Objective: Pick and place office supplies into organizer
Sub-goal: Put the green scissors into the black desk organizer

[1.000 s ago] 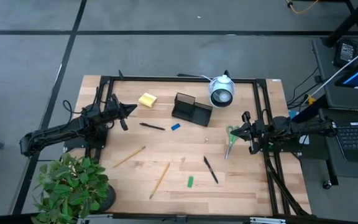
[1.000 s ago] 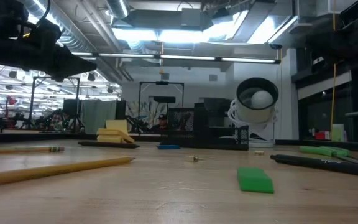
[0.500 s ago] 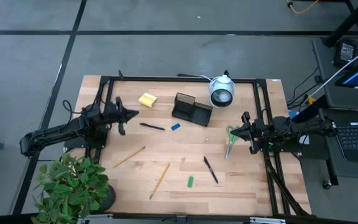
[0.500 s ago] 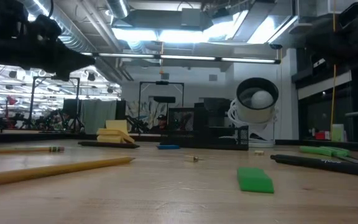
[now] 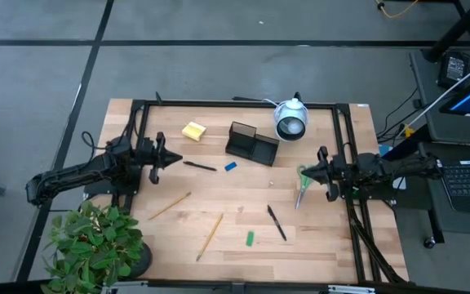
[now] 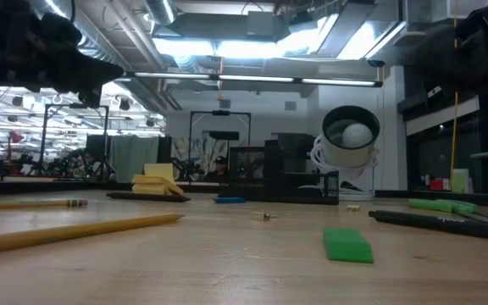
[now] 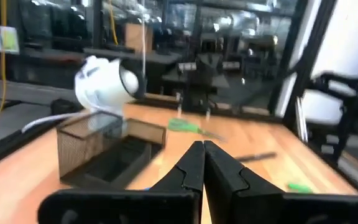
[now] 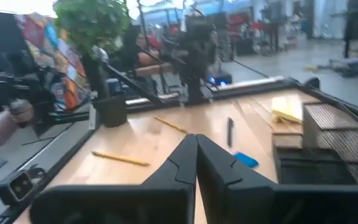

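Note:
The black mesh organizer (image 5: 250,143) stands at the table's far middle, with the yellow sticky pad (image 5: 193,131) to its left. One black pen (image 5: 200,166) and a blue piece (image 5: 230,167) lie in front of them. Two pencils (image 5: 170,205) (image 5: 210,236), a second pen (image 5: 277,222) and a green piece (image 5: 250,238) lie nearer. The green-handled scissors (image 5: 303,184) lie flat at the right. My left gripper (image 5: 178,158) is shut, raised above the table just left of the first pen. My right gripper (image 5: 302,171) is shut and hovers over the scissors' handles.
A white round lens-faced device (image 5: 290,120) stands right of the organizer at the far edge. A potted plant (image 5: 96,245) sits off the near left corner. A black frame (image 5: 235,103) runs around the table's far and side edges. Bare wood lies along the near edge.
My left gripper has swung a little toward the near edge, closer to the black pen in front of the sticky pad, staying shut and raised. My right gripper and all the supplies have kept still.

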Controlling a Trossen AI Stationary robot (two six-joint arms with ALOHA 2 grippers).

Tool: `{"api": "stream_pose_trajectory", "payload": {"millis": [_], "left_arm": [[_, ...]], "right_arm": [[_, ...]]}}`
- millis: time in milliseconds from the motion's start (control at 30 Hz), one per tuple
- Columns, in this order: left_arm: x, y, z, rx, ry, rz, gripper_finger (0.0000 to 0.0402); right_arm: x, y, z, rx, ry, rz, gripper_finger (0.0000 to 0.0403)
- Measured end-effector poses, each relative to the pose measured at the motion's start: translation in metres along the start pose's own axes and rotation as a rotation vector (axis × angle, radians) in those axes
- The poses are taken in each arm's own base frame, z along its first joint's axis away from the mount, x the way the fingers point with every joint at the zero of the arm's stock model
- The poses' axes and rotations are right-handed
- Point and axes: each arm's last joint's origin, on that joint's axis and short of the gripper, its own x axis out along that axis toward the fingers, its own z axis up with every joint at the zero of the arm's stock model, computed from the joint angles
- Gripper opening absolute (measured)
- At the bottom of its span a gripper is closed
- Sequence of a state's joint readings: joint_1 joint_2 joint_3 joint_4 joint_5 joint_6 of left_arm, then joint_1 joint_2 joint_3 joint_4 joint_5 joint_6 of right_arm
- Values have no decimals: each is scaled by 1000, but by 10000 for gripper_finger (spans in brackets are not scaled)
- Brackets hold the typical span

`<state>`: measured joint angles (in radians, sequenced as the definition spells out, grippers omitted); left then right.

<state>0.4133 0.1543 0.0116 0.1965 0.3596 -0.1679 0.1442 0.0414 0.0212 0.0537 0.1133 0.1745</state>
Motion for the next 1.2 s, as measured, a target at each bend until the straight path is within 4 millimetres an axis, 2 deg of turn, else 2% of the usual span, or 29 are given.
{"api": "stream_pose_trajectory", "payload": {"millis": [233,367,467,633,767,1000,1200], "left_arm": [[-1,-3,10,10,-92,-58,2],[-1,-3,15,-49,-104,-38,2],[-1,-5,25,-84,-73,-32,2],[3,-3,31,-92,48,32,2],[10,1,26,-79,113,81,2],[18,7,11,-162,260,129,2],[20,8,9,-148,278,128,2]], "right_arm": [[2,1,19,-11,130,-97,5],[4,3,30,93,242,-152,3],[6,5,43,127,294,-189,4],[17,10,67,95,307,-205,3],[26,12,73,91,419,-238,3],[35,15,82,223,689,-387,4],[39,16,86,313,889,-549,4]]}}
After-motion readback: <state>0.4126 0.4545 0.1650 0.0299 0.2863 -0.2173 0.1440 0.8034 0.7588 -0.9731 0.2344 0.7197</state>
